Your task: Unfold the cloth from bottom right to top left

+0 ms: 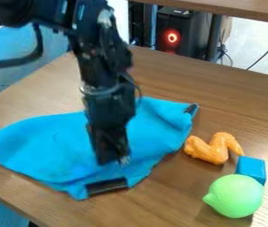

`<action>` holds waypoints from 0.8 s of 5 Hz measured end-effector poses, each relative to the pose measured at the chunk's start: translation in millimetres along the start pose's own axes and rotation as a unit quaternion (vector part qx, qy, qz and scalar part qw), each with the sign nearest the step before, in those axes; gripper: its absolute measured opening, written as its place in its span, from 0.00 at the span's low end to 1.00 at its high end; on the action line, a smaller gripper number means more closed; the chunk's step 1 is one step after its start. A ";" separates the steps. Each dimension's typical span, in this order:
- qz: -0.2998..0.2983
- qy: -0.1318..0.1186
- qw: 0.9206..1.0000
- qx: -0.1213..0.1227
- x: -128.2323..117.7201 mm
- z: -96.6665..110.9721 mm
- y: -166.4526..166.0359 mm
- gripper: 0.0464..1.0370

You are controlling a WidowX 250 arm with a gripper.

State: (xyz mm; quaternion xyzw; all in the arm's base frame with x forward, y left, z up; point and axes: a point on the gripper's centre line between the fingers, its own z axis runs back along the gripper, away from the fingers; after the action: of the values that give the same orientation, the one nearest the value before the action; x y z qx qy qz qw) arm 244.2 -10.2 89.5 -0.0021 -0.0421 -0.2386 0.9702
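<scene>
The blue cloth (47, 146) lies rumpled on the wooden bench (219, 99), one pointed corner reaching toward the left edge; the fingers (105, 153) hang down over its near middle portion, cloth showing to both sides of them; whether they are parted or clenched, or touch the fabric, I cannot tell; just in front of them, at the cloth's near edge, is a dark patch (106, 186); a smaller dark tab (191, 108) marks its far right corner; to the right sit an orange wing-shaped toy (210, 150), a blue block (252, 167) and, nearest, a green lime (236, 195).
</scene>
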 end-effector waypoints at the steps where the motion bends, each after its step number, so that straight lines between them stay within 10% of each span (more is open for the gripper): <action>1: 0.011 0.043 0.997 -0.058 6.9 -8.3 16.2 0.03; 4: 0.080 0.024 0.996 -0.006 24.1 23.0 82.5 0.03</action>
State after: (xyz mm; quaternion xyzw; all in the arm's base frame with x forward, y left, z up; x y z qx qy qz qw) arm 301.8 52.2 115.7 -0.0052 -0.0174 -0.1602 0.9869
